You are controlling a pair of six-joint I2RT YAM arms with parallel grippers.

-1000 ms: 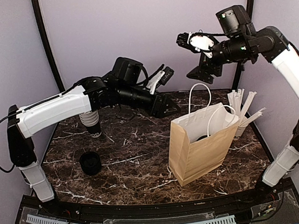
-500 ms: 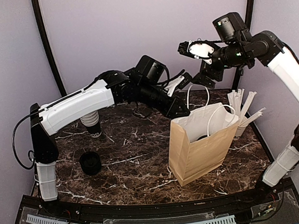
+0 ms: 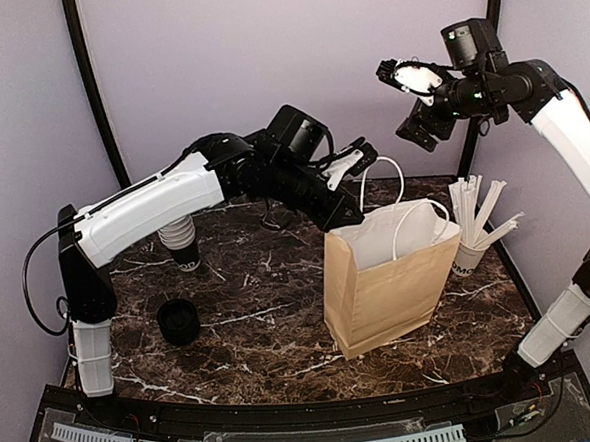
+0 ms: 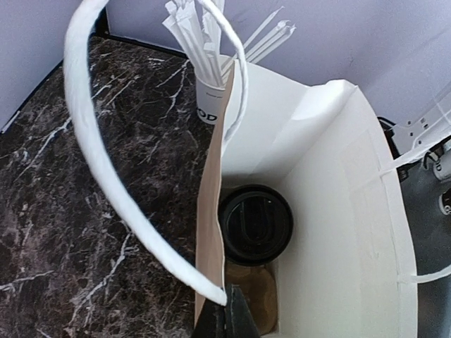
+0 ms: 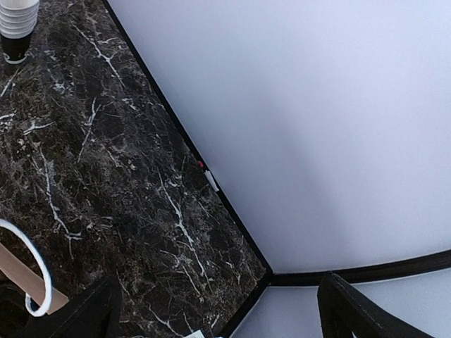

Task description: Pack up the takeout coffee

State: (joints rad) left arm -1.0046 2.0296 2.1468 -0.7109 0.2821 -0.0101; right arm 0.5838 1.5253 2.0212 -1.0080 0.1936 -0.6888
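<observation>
The takeout coffee (image 4: 255, 225), a black cup with a round black lid, stands upright on the floor of the brown paper bag (image 4: 331, 211). The top view shows only the bag (image 3: 390, 295), which hides the cup. My left gripper (image 4: 225, 315) is shut on the bag's far-left rim, where a white handle (image 4: 106, 176) joins it. From above, the left gripper (image 3: 342, 215) sits at the bag's top left corner. My right gripper (image 3: 415, 101) hangs open, high above the bag's right side, with nothing between its fingers (image 5: 77, 317).
A white cup of white stirrers (image 3: 476, 225) stands just right of the bag, also in the left wrist view (image 4: 211, 105). A stack of lidless cups (image 3: 181, 243) stands at the back left, also in the right wrist view (image 5: 17, 24). A short black round object (image 3: 179, 321) sits front left.
My left gripper has reached the bag and shut on its rim. The bag has shifted slightly left. The right arm has drawn to the right, away from the bag.
</observation>
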